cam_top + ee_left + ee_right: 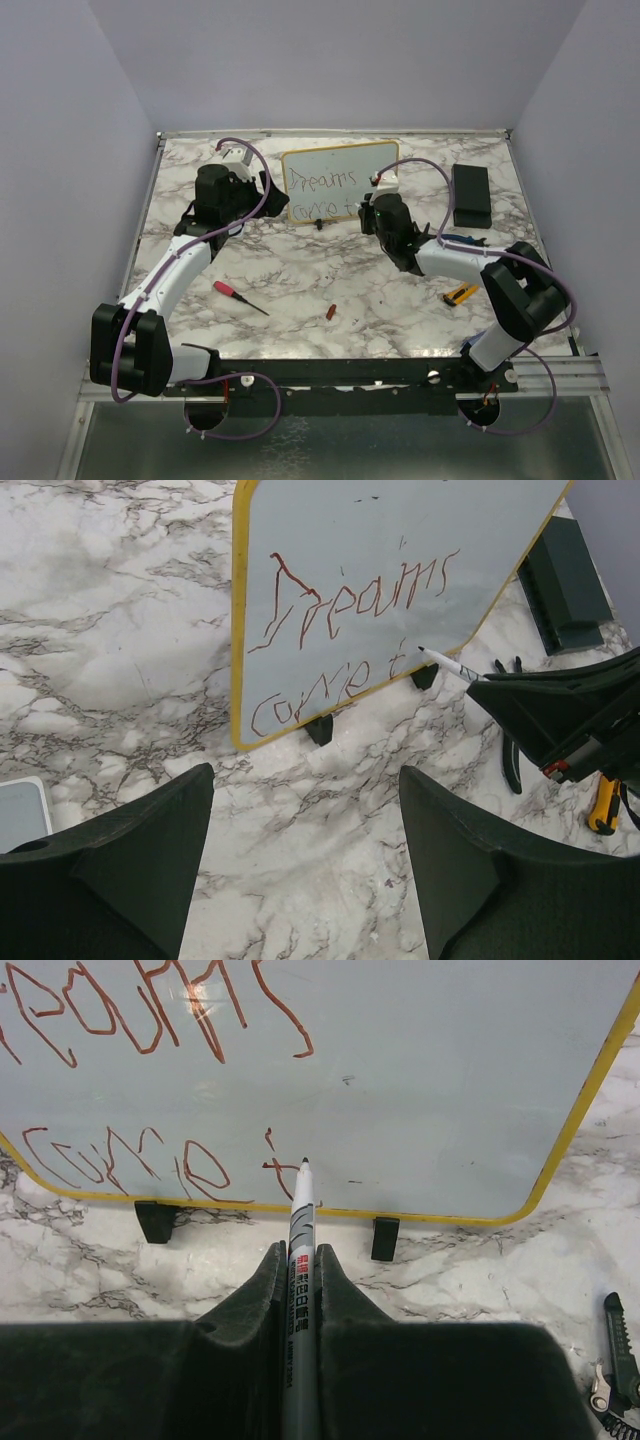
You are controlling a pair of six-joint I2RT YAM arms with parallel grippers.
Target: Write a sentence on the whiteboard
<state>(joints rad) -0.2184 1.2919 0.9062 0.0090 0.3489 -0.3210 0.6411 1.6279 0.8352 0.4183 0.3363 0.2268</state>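
Right gripper (300,1260) was closed tight on the marker (301,1222), barrel pinched between the fingers, tip pointing out at the whiteboard (375,163). Left gripper (305,775) was spread wide with nothing between the fingers, parked just off the board's left end. Couldn't tell from the top view whether it touched the frame; in its own wrist view the fingers sat clear of it.

Board stood on its small black feet at the far edge of the table (300,330), roughly centred, face towards the arms.

Progress: the sentence (322,186) read "Dreams" on the top line and "come t" on the second. My read: partway into the last word, "rue" left to write, about three quarters done. Marker tip was right at the "t". Contact with the surface wasn't certain.

Visibility:
- Top view: right arm covered the end of the second line.
- Right wrist view: start of the top line cut off at the left.
- Left wrist view: board's top edge out of frame.
- Ink looked dark from above, red-brown up close.
- Letters rough, "come" barely legible.
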